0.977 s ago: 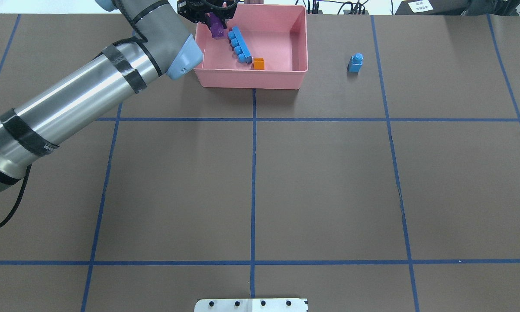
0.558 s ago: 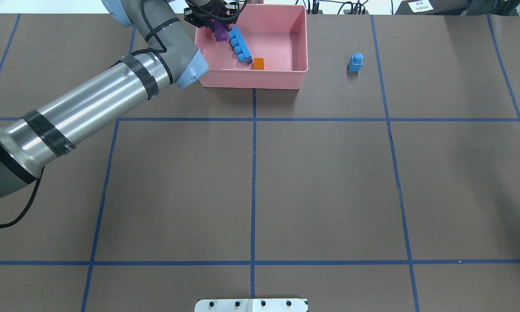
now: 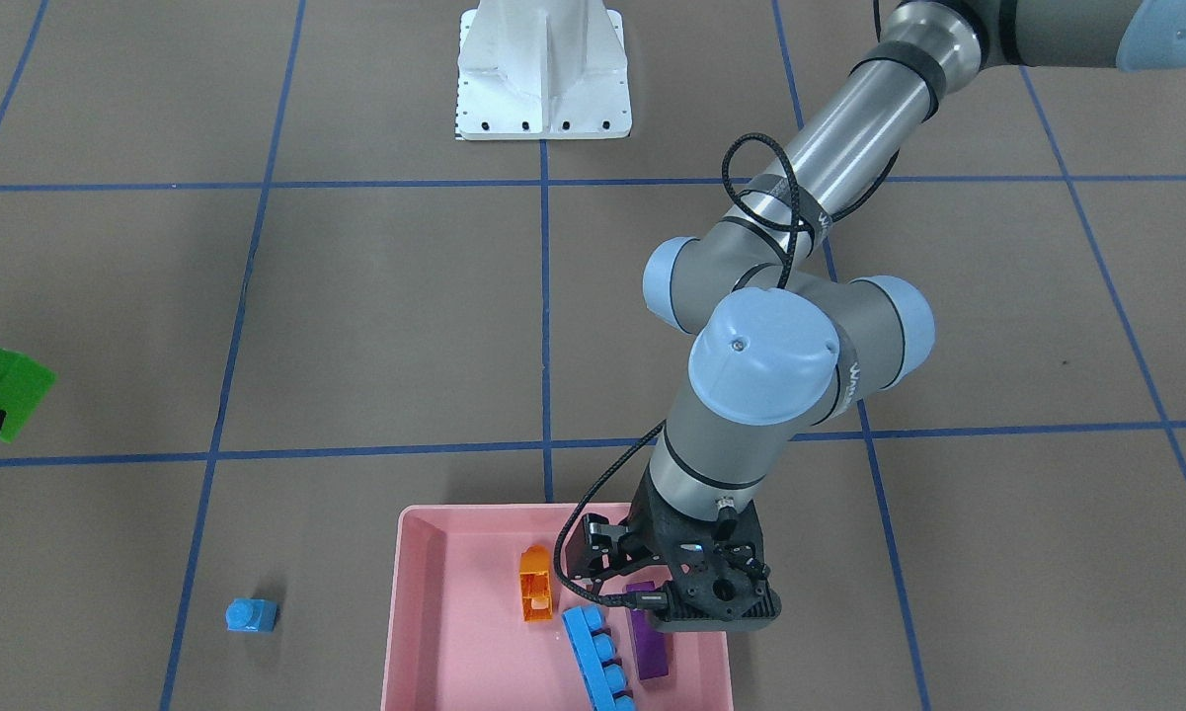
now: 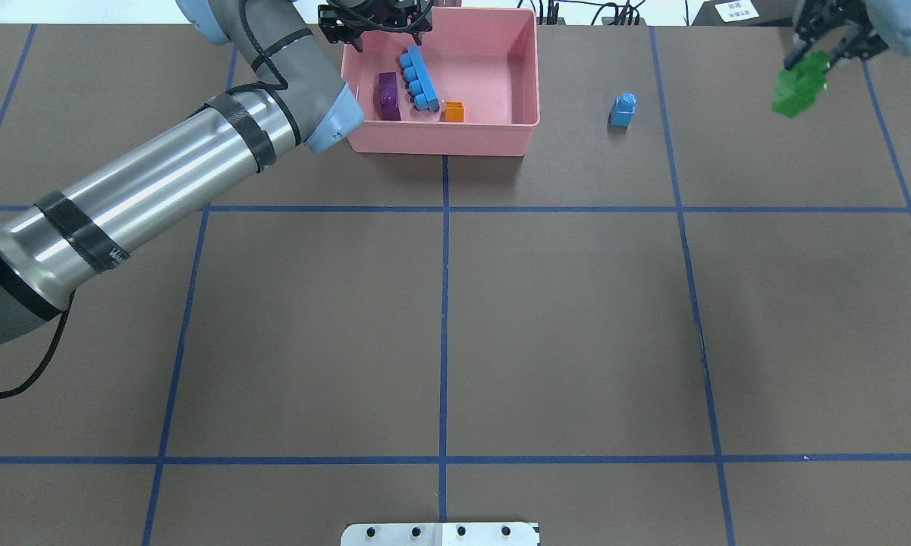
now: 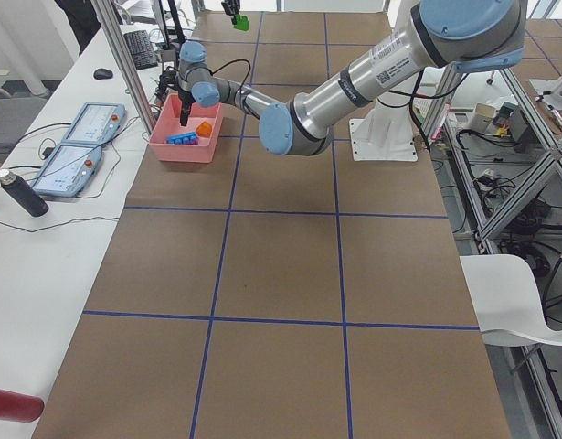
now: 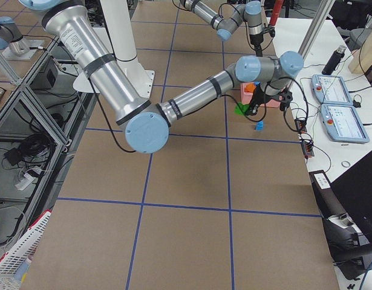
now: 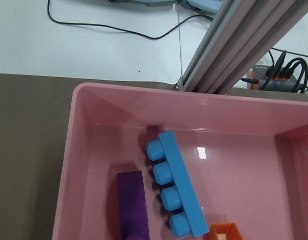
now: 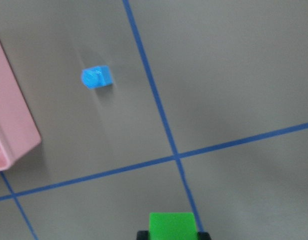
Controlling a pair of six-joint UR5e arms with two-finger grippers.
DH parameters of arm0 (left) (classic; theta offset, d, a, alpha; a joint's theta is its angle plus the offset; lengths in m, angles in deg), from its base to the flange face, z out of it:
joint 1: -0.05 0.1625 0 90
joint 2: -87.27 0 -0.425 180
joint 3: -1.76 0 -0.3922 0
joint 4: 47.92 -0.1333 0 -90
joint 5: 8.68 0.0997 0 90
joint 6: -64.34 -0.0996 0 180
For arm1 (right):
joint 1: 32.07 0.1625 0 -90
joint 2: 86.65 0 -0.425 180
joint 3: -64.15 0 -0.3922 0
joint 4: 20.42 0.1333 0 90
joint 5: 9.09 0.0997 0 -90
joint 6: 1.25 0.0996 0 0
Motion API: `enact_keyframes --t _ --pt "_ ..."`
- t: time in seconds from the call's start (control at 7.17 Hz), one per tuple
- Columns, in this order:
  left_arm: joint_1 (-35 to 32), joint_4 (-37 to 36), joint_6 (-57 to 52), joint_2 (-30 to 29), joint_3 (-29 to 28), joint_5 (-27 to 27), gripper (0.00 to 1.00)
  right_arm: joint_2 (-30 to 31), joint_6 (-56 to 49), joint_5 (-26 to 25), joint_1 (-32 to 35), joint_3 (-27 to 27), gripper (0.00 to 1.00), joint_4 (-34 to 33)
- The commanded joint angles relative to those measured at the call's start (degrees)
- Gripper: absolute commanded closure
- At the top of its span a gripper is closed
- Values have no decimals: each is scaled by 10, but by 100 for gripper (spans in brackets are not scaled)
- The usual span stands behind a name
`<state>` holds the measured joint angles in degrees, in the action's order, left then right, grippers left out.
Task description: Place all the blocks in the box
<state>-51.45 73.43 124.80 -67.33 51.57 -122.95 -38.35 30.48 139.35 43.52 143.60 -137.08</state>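
The pink box [image 4: 440, 141] stands at the table's far edge. In it lie the long light-blue block [image 4: 419, 80], the orange block [image 4: 453, 112] and the purple block [image 4: 387, 96], which lies flat by the left wall. My left gripper [image 4: 375, 21] hovers open and empty over the box's far-left corner; its wrist view shows the box [image 7: 88, 150] and the purple block [image 7: 131, 202]. My right gripper [image 4: 805, 67] is shut on the green block [image 4: 798, 82], held in the air at the far right. The small light-blue block [image 4: 623, 109] stands on the table right of the box.
The white robot base plate [image 4: 440, 533] sits at the near edge. An aluminium post and cables [image 7: 234, 55] run just beyond the box's far wall. Blue tape lines cross the brown table.
My left gripper has let go of the purple block, which now lies flat in the box, and has drawn back. My right arm has come into view carrying the green block.
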Motion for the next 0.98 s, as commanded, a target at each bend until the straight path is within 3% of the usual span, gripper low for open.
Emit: enact_keyframes --t 0.0,0.14,0.28,0.56,0.7,0.84 --pt "-8 -40 -6 98 147 -66 0 -115 190 -6 -47 -158 100 226" --pt "-14 -42 -7 165 226 -73 0 -144 284 -45 -80 -237 100 386" --pt "-21 -42 -8 220 290 -86 0 -179 353 -121 -119 -285 100 464" --pt "-35 -42 -8 336 412 -104 0 -206 393 -244 -190 -308 100 540" --pt "-36 -42 -8 363 445 -105 0 -224 456 -313 -222 -341 100 606" --pt "-37 -42 -8 375 454 -105 0 -239 465 -355 -239 -374 97 629"
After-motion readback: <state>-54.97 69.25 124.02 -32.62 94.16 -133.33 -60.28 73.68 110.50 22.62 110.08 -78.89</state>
